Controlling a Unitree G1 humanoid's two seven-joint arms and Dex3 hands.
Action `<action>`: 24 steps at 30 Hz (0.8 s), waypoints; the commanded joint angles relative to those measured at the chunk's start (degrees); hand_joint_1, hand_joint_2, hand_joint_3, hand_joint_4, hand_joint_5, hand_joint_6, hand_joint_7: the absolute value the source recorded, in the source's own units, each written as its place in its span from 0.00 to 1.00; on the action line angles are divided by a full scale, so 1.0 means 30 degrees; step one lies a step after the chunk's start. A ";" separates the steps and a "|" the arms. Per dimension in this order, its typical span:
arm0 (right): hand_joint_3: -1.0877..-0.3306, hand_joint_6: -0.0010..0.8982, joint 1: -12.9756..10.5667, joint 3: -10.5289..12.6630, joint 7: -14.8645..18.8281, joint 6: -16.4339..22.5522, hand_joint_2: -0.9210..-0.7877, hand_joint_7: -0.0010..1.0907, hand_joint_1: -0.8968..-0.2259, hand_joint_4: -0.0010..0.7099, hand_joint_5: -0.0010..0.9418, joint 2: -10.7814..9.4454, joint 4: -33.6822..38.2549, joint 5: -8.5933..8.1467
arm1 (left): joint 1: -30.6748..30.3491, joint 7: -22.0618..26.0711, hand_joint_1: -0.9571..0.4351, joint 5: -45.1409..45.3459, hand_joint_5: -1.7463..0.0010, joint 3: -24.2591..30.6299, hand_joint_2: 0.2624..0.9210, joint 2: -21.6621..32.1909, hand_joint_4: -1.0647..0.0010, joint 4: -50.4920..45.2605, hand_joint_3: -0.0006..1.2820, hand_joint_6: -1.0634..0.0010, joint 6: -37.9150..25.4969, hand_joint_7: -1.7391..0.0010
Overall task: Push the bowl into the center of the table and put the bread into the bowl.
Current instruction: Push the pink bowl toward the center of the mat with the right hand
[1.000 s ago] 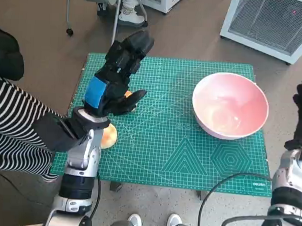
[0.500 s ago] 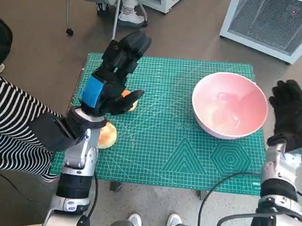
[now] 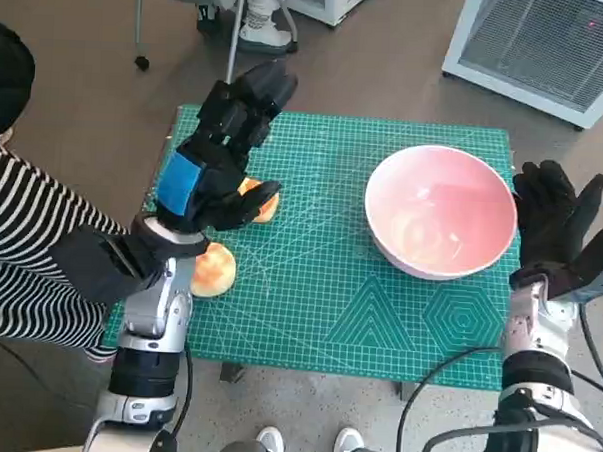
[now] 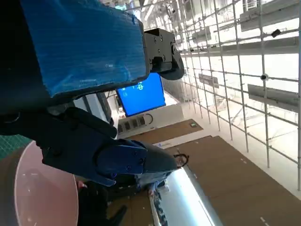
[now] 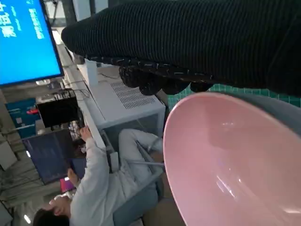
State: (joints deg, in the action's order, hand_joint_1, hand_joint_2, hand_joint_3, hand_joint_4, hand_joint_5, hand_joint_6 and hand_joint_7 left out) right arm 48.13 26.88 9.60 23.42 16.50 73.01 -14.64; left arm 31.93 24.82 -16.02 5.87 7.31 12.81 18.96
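the room has a brown floor [image 3: 77, 96], a white grilled cabinet [image 3: 550, 47] at the far right, and chair legs with a person's feet [image 3: 255, 24] beyond the far edge of the table. a person in a striped sleeve [image 3: 30, 244] sits at the table's left side. in the right wrist view, a person in white [image 5: 99, 183] sits at a desk with screens behind.

the table is covered by a green cutting mat [image 3: 329, 287] printed with a white grid and geometric outlines.

the pink bowl [image 3: 442, 210] stands upright on the right half of the mat, near the right edge and not at the center. its interior holds nothing.

the left hand [image 3: 220, 152] hangs above the left part of the mat, blue-taped back upward, fingers spread and extended toward the far edge, holding nothing. the thumb reaches over one piece of bread.

the right hand [image 3: 552, 222] is raised just beside the bowl's right rim, fingers apart and pointing up, holding nothing. whether the glove touches the rim cannot be determined.

two pieces of bread lie on the left part of the mat: a bread roll [image 3: 212, 270] near the left edge beside the left forearm, and a smaller orange-brown bread piece [image 3: 261, 201] partly hidden under the left hand. both are well apart from the bowl.
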 commanded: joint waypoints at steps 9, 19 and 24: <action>0.30 0.11 0.1388 0.0670 0.0441 -0.1862 0.00 0.30 0.28 0.19 0.01 -0.2242 0.0613 -0.1195 | -0.0794 0.0049 0.24 -0.0002 0.93 0.0462 1.00 0.0488 0.91 -0.0113 0.18 1.00 0.0675 0.68; 0.29 0.11 0.2313 0.1214 0.0642 -0.2342 0.00 0.28 0.30 0.17 0.00 -0.3330 0.0620 -0.1918 | -0.1208 -0.0142 0.24 0.0296 0.95 0.0574 1.00 0.0695 0.89 -0.0155 0.19 0.99 0.1228 0.68; 0.29 0.11 0.2651 0.1236 0.0647 -0.2475 0.00 0.28 0.30 0.16 0.00 -0.3767 0.0673 -0.2059 | -0.1354 -0.0247 0.23 0.0403 0.97 0.0646 1.00 0.0835 0.88 -0.0120 0.21 0.98 0.1481 0.70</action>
State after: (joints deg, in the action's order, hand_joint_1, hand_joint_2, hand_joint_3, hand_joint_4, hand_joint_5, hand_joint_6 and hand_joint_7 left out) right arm 55.87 30.17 11.46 17.27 6.27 74.07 -20.21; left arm 28.65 24.32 -15.63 7.50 9.14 12.82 22.22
